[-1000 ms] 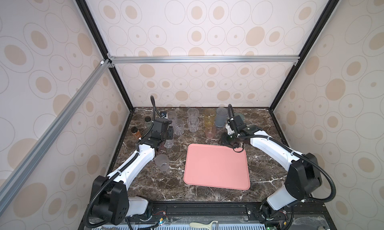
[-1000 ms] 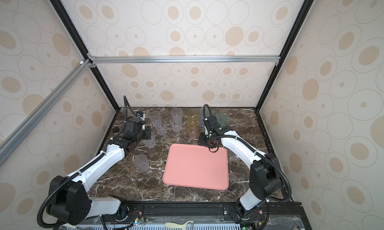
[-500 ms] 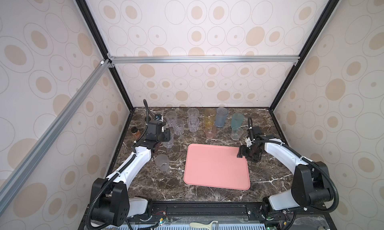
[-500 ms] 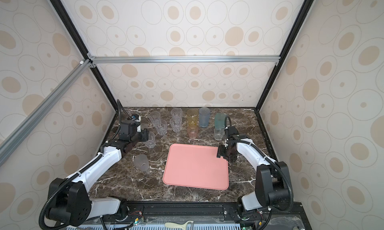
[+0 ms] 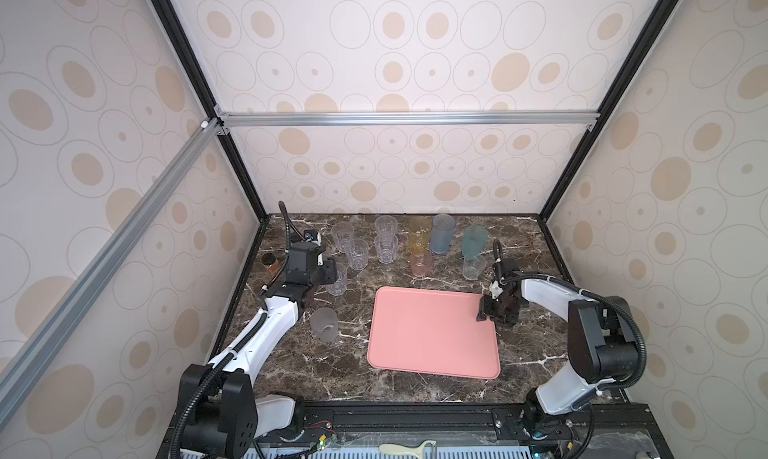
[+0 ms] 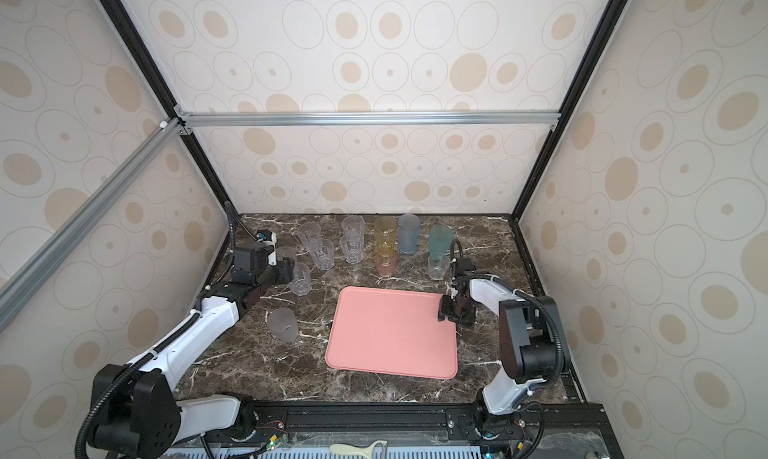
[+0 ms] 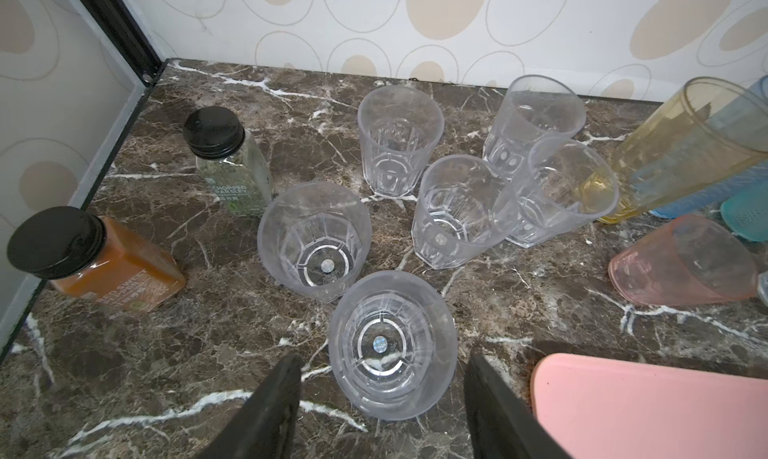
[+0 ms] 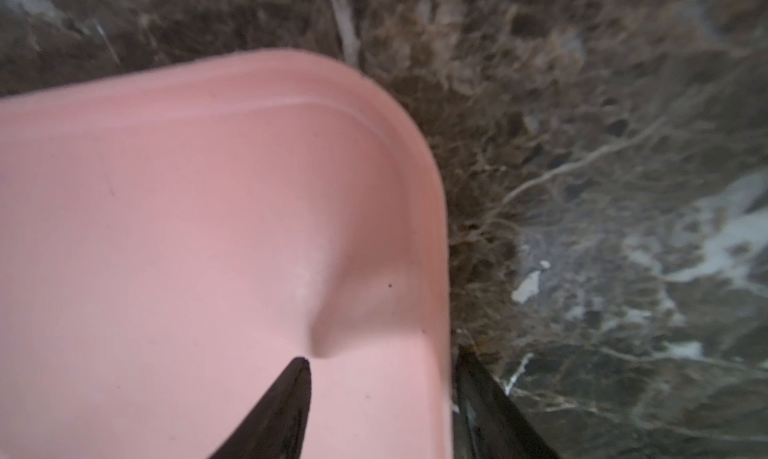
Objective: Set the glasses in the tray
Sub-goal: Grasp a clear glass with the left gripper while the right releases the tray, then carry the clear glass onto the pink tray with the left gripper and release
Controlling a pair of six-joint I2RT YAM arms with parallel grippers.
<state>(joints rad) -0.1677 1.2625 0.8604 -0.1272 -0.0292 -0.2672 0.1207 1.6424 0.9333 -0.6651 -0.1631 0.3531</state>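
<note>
The salmon-pink tray [image 5: 432, 344] [image 6: 390, 344] lies bare at the table's middle. Behind it stand several glasses: clear ribbed ones [image 5: 357, 253], amber [image 5: 419, 234], blue [image 5: 442, 233], teal [image 5: 474, 241], pink [image 5: 420, 263] and a small clear one [image 5: 473, 266]. A frosted glass [image 5: 324, 324] stands alone at front left. My left gripper [image 5: 328, 270] [image 7: 382, 358] is open above a clear ribbed glass [image 7: 392, 344] [image 6: 300, 279], a finger on each side and neither touching it. My right gripper [image 5: 484, 311] [image 8: 383, 355] is open astride the tray's [image 8: 166, 228] right rim near its far corner.
Two black-capped bottles stand at the far left: an orange one [image 7: 83, 257] [image 5: 270, 263] and a parsley one [image 7: 228, 162]. The enclosure walls close in the marble table [image 5: 332, 378] on three sides. The glasses stand packed close together along the back.
My right gripper has swung from the coloured glasses at the back down to the tray's far right corner. The left gripper shifted slightly left and stays by the clear glass.
</note>
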